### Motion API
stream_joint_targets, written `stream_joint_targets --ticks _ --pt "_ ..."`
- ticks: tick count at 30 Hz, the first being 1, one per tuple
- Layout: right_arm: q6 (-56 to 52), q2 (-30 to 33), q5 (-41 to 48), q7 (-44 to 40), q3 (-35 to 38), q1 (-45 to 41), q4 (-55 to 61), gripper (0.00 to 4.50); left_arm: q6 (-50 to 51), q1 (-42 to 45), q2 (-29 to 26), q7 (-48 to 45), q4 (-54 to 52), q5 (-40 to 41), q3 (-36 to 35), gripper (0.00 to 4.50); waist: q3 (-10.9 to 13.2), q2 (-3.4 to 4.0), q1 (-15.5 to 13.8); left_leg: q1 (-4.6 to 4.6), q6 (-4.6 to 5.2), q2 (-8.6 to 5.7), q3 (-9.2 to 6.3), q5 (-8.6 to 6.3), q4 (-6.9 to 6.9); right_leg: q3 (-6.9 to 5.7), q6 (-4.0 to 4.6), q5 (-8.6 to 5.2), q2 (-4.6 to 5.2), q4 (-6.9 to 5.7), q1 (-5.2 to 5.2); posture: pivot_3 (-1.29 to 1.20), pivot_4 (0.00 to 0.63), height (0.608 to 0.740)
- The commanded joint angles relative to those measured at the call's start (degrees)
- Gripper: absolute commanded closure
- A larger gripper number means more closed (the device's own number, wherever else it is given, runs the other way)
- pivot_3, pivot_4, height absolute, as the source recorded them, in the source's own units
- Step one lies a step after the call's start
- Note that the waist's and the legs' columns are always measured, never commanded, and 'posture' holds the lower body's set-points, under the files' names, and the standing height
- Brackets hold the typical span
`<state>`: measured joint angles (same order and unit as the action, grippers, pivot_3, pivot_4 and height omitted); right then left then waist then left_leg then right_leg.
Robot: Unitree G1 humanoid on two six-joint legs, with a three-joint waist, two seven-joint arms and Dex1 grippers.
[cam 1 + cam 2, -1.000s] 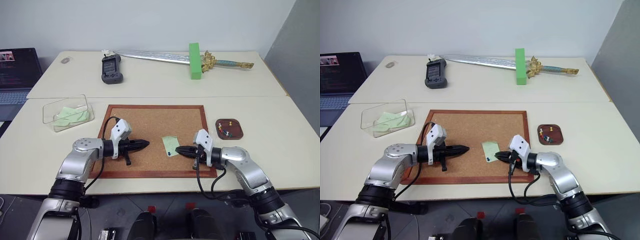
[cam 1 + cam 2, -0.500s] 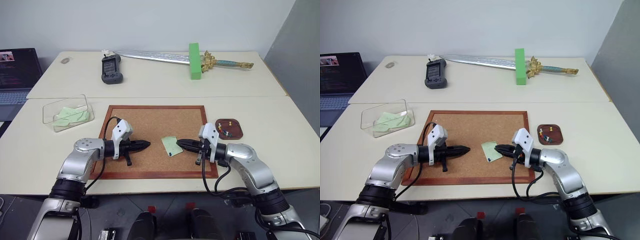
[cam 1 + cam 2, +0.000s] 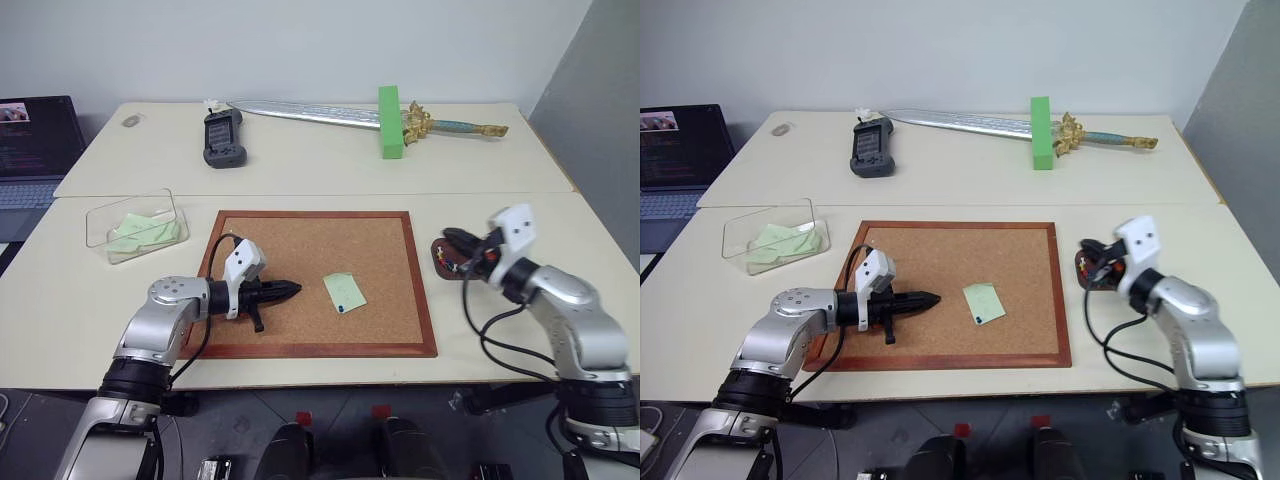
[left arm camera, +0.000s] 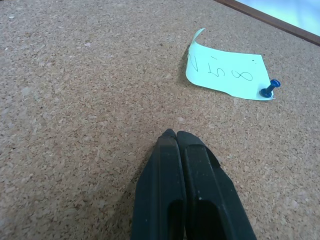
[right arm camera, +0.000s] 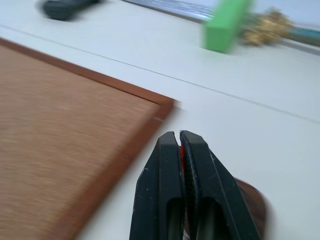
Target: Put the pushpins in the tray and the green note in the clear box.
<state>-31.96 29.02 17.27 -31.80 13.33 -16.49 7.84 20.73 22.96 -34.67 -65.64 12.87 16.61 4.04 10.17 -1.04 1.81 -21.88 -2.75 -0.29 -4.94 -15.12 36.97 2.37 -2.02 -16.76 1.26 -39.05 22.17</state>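
Right hand point(image 3: 452, 238) has swung from corkboard point(image 3: 300, 250) to above tray point(image 3: 441, 262).

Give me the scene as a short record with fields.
note: on board, blue pin through one corner
left gripper: shut, over board, short of note
right gripper: shut over tray, apparently pinching red pin
clear box: left of board, green paper inside

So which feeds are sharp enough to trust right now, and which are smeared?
Left wrist view: crisp, the writing on the green note and the blue pushpin read clearly. Right wrist view: motion-smeared across the corkboard and the tray. Head views: sharp except for the blurred right arm, evenly lit.
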Motion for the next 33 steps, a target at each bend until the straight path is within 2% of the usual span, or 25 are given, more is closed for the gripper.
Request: stream_joint_targets --ticks 1,8,30,31,32,33 --pt "-1.44 -0.43 0.36 4.16 2.77 -1.7 -4.14 4.46 0.26 -0.34 0.63 -0.4 0.24 -0.64 1.66 4.5 -0.01 0.01 0.02 0.01 0.0 0.0 0.02 0.0 0.01 0.01 0.0 0.0 0.0 -0.02 0.0 0.0 0.15 0.74" --pt "0.41 -1.77 -0.2 6.67 1.84 -4.95 -11.33 4.46 0.02 0.38 0.42 -0.91 0.79 -0.81 1.79 4.5 -0.01 0.02 0.04 0.03 0.01 -0.02 0.11 0.0 0.02 0.07 -0.01 0.0 0.0 -0.02 -0.01 0.0 0.15 0.74" --pt "5.55 -4.8 -3.28 7.72 -3.49 -4.58 -16.28 4.46 0.11 0.47 -0.14 -0.87 0.64 -0.77 1.42 4.5 -0.02 0.03 0.07 0.06 0.01 0.0 0.1 0.0 0.03 0.07 -0.01 0.01 -0.01 -0.02 -0.04 0.0 0.15 0.74" --pt "5.59 -4.8 -3.21 7.73 -3.48 -4.61 -16.36 4.02 0.06 0.55 -0.13 -0.9 0.78 -0.81 1.45 4.5 -0.02 0.03 0.07 0.07 0.01 -0.01 0.1 0.0 0.03 0.07 -0.01 0.01 -0.02 -0.03 -0.04 0.0 0.15 0.74" --pt "5.63 -4.77 -3.19 7.75 -3.49 -4.59 -16.39 3.94 0.02 0.62 -0.12 -0.92 0.87 -0.83 1.47 4.5 -0.02 0.03 0.07 0.07 0.01 -0.01 0.1 0.0 0.03 0.07 -0.01 0.01 -0.02 -0.03 -0.04 0.0 0.15 0.74" --pt "5.63 -4.7 -3.17 7.75 -3.48 -4.52 -16.35 3.66 0.03 0.64 -0.12 -0.95 0.91 -0.83 1.48 4.5 -0.02 0.03 0.07 0.07 0.0 -0.01 0.1 0.0 0.03 0.06 -0.01 0.01 -0.02 -0.03 -0.04 0.0 0.15 0.74"
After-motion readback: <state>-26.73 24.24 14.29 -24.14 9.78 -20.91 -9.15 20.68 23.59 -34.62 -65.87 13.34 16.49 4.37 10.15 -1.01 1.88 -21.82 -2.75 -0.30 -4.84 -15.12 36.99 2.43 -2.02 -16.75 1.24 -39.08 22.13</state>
